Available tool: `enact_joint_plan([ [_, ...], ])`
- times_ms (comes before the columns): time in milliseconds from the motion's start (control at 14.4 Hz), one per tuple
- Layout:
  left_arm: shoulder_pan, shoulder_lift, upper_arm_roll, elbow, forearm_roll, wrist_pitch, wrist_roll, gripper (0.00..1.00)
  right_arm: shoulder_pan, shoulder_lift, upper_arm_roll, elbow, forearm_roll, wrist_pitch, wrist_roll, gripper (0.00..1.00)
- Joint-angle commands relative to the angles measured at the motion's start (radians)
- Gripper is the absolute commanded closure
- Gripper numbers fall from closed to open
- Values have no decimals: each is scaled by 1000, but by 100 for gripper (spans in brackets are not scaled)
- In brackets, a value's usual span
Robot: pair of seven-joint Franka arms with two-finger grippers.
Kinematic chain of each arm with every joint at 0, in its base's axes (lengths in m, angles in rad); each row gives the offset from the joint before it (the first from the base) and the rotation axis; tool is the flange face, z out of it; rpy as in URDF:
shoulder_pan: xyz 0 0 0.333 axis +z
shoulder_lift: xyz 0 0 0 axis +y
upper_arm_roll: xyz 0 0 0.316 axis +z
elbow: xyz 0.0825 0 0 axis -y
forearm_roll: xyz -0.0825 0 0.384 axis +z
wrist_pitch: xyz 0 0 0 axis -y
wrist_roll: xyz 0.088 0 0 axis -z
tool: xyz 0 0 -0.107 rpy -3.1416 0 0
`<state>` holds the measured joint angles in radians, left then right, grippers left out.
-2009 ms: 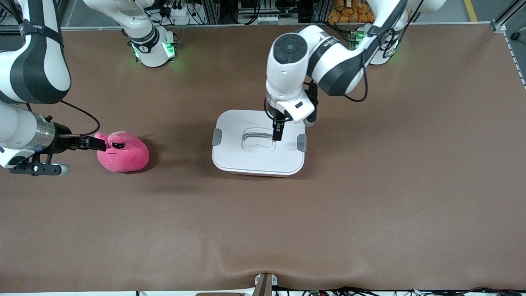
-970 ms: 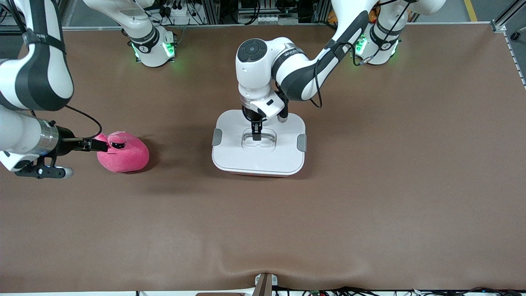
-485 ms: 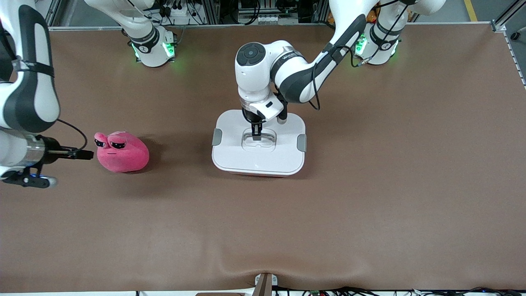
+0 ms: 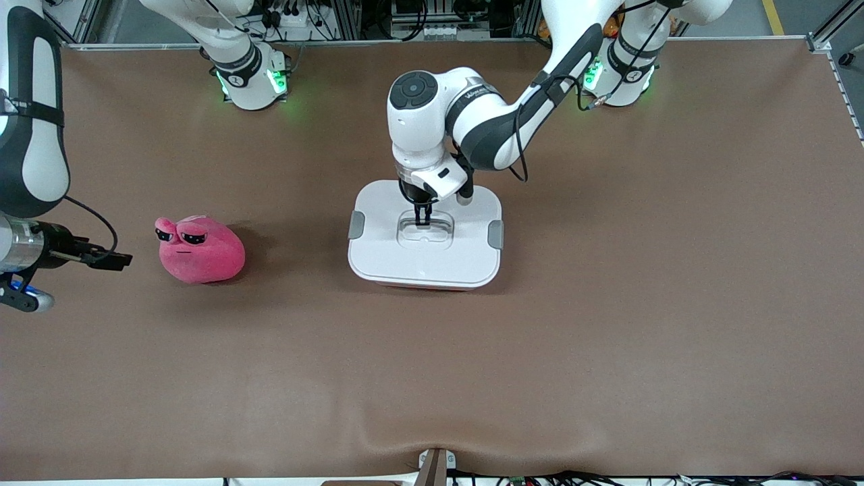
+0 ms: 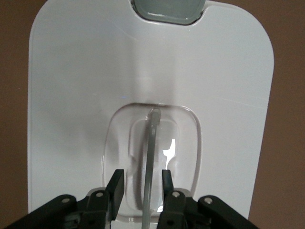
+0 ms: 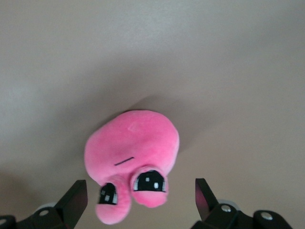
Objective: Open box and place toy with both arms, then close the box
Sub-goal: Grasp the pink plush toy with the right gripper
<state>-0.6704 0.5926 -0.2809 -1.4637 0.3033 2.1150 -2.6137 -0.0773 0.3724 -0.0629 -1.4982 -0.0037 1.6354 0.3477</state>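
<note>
The box stands at the table's middle with its white lid (image 4: 385, 250) on; only a sliver of the pink tub shows beneath it. Grey clips (image 4: 356, 225) sit at the lid's two ends. My left gripper (image 4: 423, 223) is down in the lid's recessed centre handle (image 4: 435, 236). In the left wrist view my left gripper (image 5: 141, 174) is open, its fingers astride the handle bar (image 5: 151, 138) with gaps on both sides. The hot-pink plush toy (image 4: 200, 251) lies toward the right arm's end. My right gripper (image 4: 125, 259) is open and empty, just short of the toy (image 6: 133, 148).
The arms' green-lit bases (image 4: 253, 81) (image 4: 617, 74) stand along the table's edge farthest from the front camera. A small bracket (image 4: 435, 466) sits at the edge nearest to it. Brown tabletop (image 4: 607, 304) surrounds the box and toy.
My left gripper moved along the lid to its centre handle and settled into the recess. My right gripper pulled back off the toy toward the right arm's end; the toy stayed put.
</note>
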Motion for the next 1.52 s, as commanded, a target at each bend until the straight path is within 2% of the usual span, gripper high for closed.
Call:
enact_joint_plan([
  [0, -2, 13, 2, 23, 25, 0, 3, 64, 50, -9, 14, -28, 2, 9, 180, 0],
  [346, 0, 24, 3, 23, 23, 0, 38, 65, 65, -76, 15, -210, 59, 85, 244, 0],
  [485, 0, 26, 3, 23, 22, 0, 40, 65, 67, -76, 15, -252, 77, 110, 302, 0],
  [623, 0, 21, 3, 23, 22, 0, 40, 70, 67, -79, 15, -295, 146, 139, 341, 0],
  [1039, 0, 15, 3, 23, 23, 0, 41, 85, 59, -66, 15, -350, 160, 141, 340, 0],
  [1316, 2, 18, 3, 23, 30, 0, 66, 100, 59, -59, 15, -359, 160, 135, 327, 0],
  [1455, 2, 18, 3, 23, 30, 0, 83, 100, 59, -50, 15, -356, 159, 141, 327, 0],
])
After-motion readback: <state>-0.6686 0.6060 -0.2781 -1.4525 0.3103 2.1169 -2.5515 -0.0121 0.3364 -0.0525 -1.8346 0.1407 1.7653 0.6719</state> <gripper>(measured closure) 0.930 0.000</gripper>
